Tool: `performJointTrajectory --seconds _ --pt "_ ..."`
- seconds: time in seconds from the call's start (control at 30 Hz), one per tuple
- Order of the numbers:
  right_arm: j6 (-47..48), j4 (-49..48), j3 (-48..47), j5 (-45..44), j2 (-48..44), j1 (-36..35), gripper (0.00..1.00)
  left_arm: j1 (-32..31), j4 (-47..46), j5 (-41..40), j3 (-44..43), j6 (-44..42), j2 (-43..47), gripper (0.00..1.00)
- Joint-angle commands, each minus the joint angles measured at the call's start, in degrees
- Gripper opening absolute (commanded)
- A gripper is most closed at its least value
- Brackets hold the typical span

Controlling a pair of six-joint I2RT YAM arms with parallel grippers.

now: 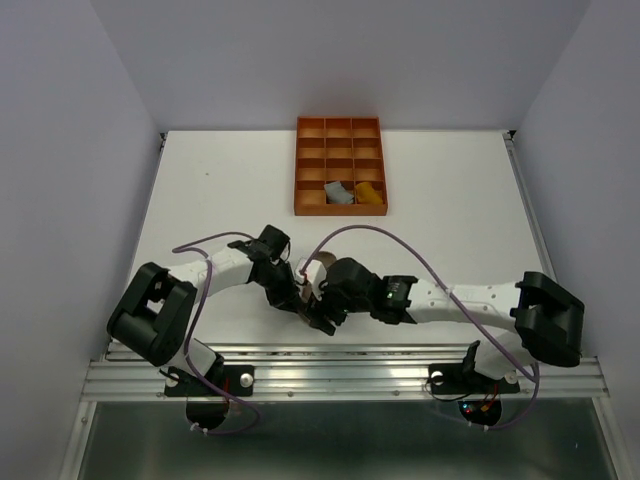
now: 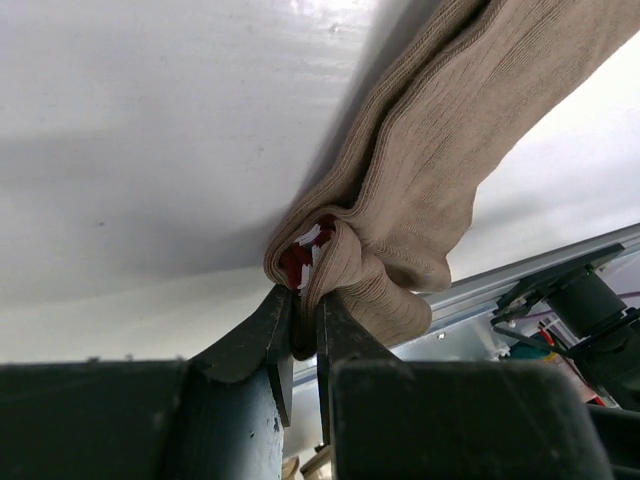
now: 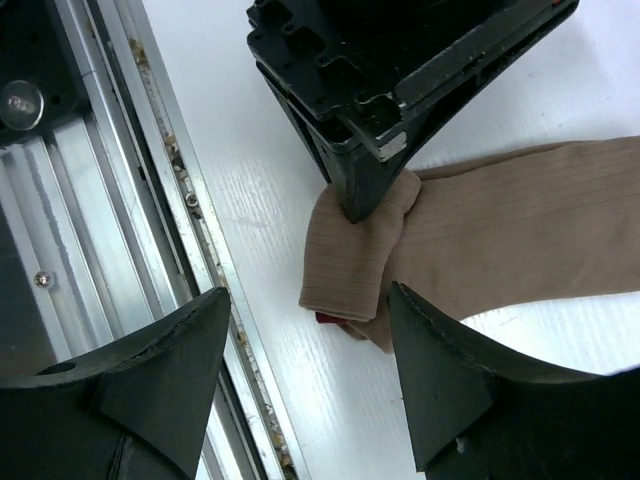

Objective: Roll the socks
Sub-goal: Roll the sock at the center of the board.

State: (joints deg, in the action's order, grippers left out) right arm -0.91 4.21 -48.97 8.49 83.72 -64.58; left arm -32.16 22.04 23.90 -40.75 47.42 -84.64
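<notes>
You are about two thirds through, as far as I can judge. Two socks sit bundled in the tray at the far middle of the table. The grey sock is in the near row's middle compartment and the yellow sock in the compartment to its right. Both look rolled, though they are too small here to be sure.

The taupe sock is the one left. It lies on the table at the near edge, between the two arms, and is not rolled. Its striped cuff end is only folded over, and the rest stretches out flat.

Your left gripper is pressed together on that folded cuff end, pinching it. Your right gripper is spread wide and holds nothing. It hangs just above the same folded end, beside the left fingers.

By my reckoning, what remains is rolling this sock and putting it in a free compartment.
</notes>
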Motion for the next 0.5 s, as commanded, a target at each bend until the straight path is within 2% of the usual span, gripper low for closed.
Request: performJointTrajectory --seconds 0.0,0.47 --pt "4.07 -3.15 0.02 -8.21 0.56 -3.97 0.70 -0.36 6.61 1.06 -2.14 -0.23 -0.17 0.00" --pt "7.06 -1.48 -4.29 -23.42 10.67 -12.15 0.69 -0.27 7.14 3.61 -1.96 0.66 -1.23 0.00"
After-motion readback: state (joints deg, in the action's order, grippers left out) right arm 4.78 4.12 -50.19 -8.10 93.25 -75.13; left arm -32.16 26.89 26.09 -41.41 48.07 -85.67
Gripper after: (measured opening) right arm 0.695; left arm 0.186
